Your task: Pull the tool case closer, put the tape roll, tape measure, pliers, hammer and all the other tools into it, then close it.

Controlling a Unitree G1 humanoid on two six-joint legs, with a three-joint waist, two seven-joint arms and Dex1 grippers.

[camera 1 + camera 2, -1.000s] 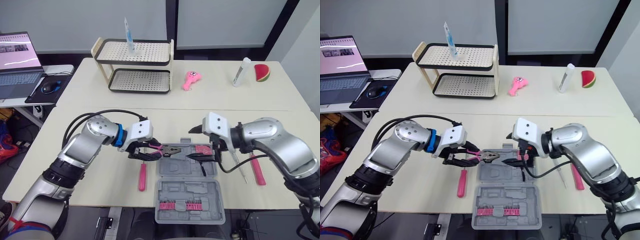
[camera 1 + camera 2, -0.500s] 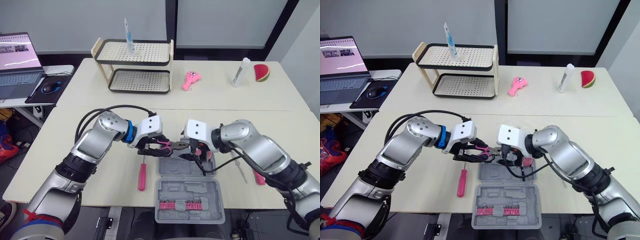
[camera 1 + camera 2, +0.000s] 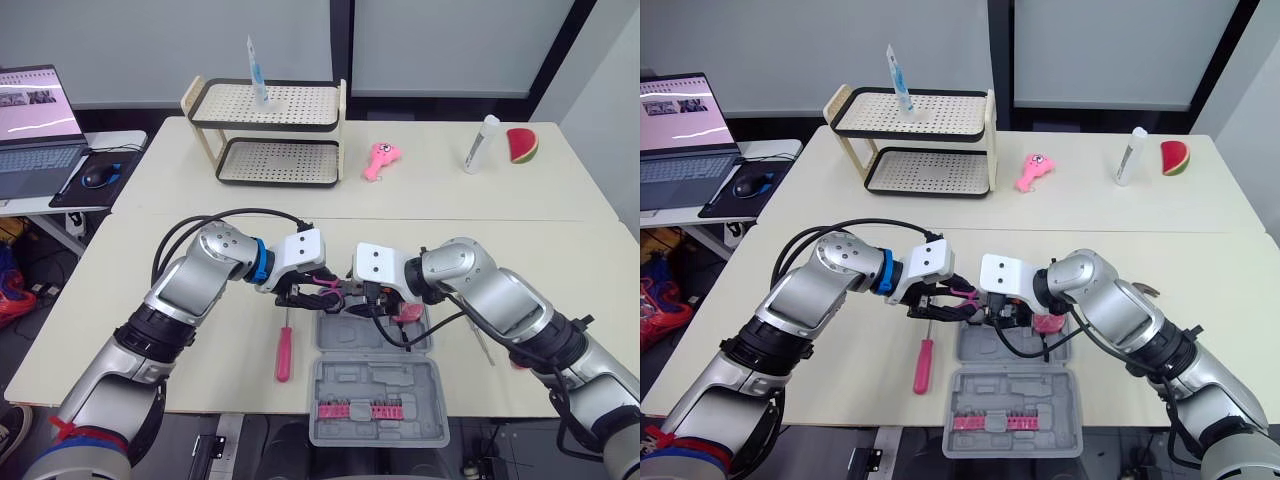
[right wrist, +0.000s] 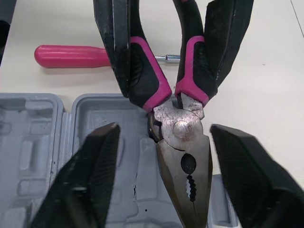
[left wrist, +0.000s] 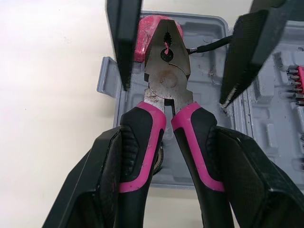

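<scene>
My left gripper [image 3: 303, 291] is shut on the pink-and-black handles of the pliers [image 5: 164, 83], holding them over the left end of the open grey tool case [image 3: 375, 392]. My right gripper [image 4: 166, 130] is open, with one finger on each side of the pliers' [image 4: 179, 138] steel head and not touching it. A pink object [image 3: 408, 311] lies in the case's right end. On the table left of the case lies a pink-handled screwdriver [image 3: 285, 351]. A slim clear-handled tool [image 3: 483, 346] and a pink handle [image 3: 516, 358] lie to the case's right, partly hidden by my right arm.
A two-tier rack [image 3: 270, 135] stands at the back of the far table, with a pink toy [image 3: 381, 159], a white tube [image 3: 482, 143] and a watermelon slice [image 3: 523, 145] to its right. A laptop [image 3: 38, 125] sits far left.
My right gripper has swung left from the case's right side to bracket the pliers' head. My left gripper has carried the pliers right, over the case's left end.
</scene>
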